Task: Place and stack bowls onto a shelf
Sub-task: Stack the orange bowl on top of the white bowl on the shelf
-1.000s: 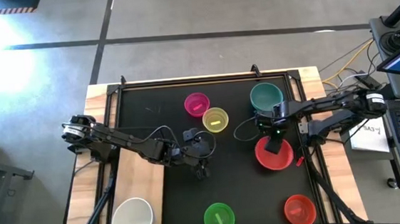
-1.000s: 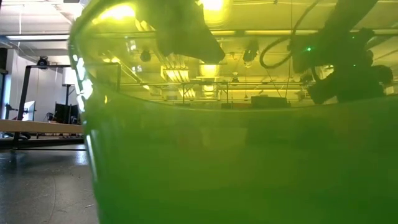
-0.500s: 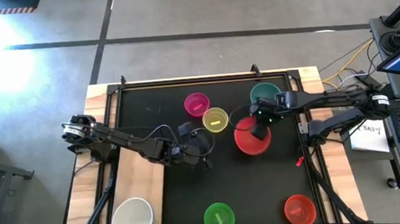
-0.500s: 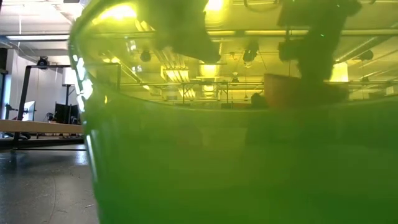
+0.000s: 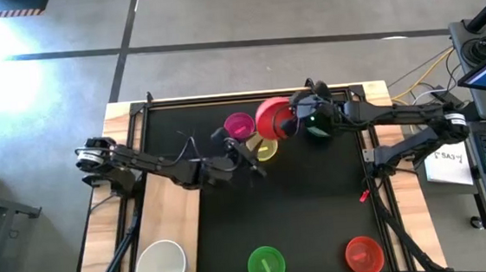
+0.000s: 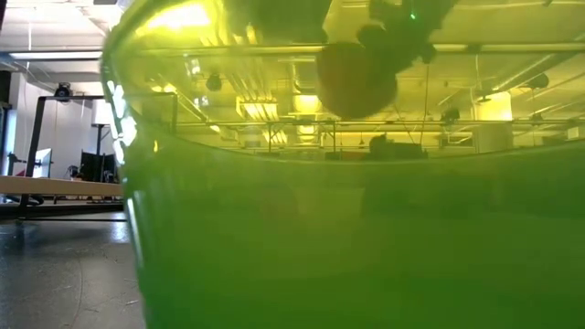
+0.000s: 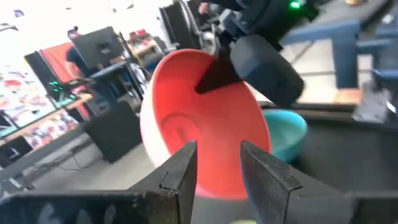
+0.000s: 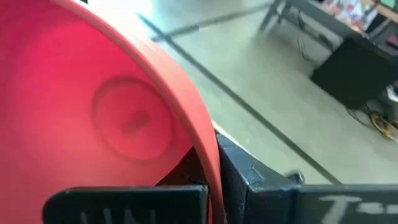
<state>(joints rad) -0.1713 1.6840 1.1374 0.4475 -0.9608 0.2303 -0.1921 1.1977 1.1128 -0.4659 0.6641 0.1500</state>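
Only the white bowl [image 5: 160, 266] sits on the shelf [image 5: 169, 218]. The right gripper [image 5: 292, 122] pinches the rim of a big red bowl [image 5: 272, 118] in the air; the left gripper [image 7: 219, 163] hangs open beside it. Five more bowls wait on the bench, so most work remains.

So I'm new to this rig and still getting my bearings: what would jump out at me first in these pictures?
The big red bowl, tilted in the air over the mat's far middle, its rim pinched by the right gripper beside the teal bowl. The left gripper, fingers apart, faces it from just short of the yellow bowl. In the low view, a bright green bowl fills nearly the whole picture.
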